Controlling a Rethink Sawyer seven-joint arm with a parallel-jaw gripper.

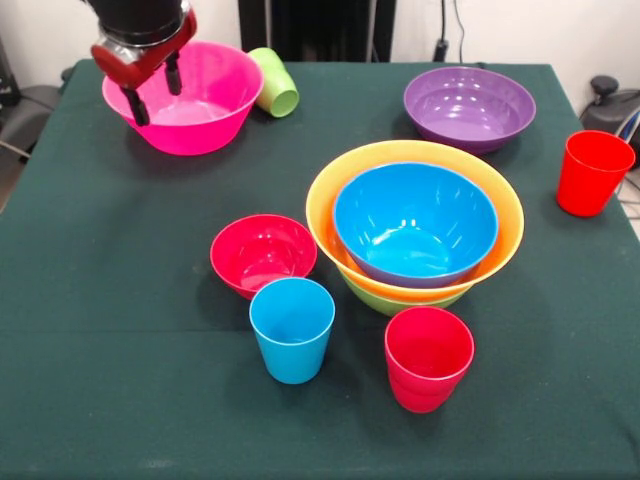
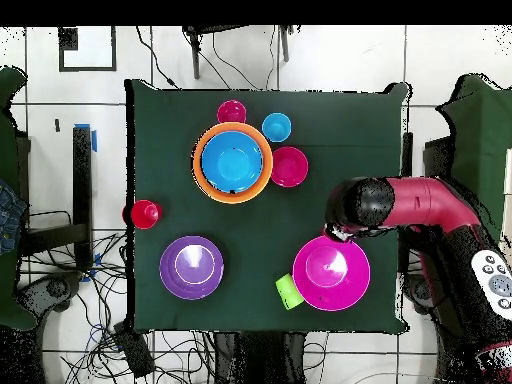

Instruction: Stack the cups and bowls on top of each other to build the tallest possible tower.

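Note:
My gripper [image 1: 153,88] hangs open at the far left, its two fingers on either side of the left rim of the big pink bowl [image 1: 210,95], holding nothing. In the overhead view the arm's head [image 2: 358,205] covers the gripper at the pink bowl's [image 2: 331,272] edge. A pile of nested bowls stands mid-table: blue [image 1: 415,220] inside orange [image 1: 330,195] on lime green [image 1: 385,300]; it also shows in the overhead view [image 2: 233,162]. A small red bowl [image 1: 263,252], a sky blue cup [image 1: 292,328] and a red cup [image 1: 428,357] stand by the pile.
A lime green cup [image 1: 275,82] lies on its side against the pink bowl. A purple bowl [image 1: 468,105] stands far right and another red cup [image 1: 592,172] near the right edge of the dark green table [image 1: 100,320].

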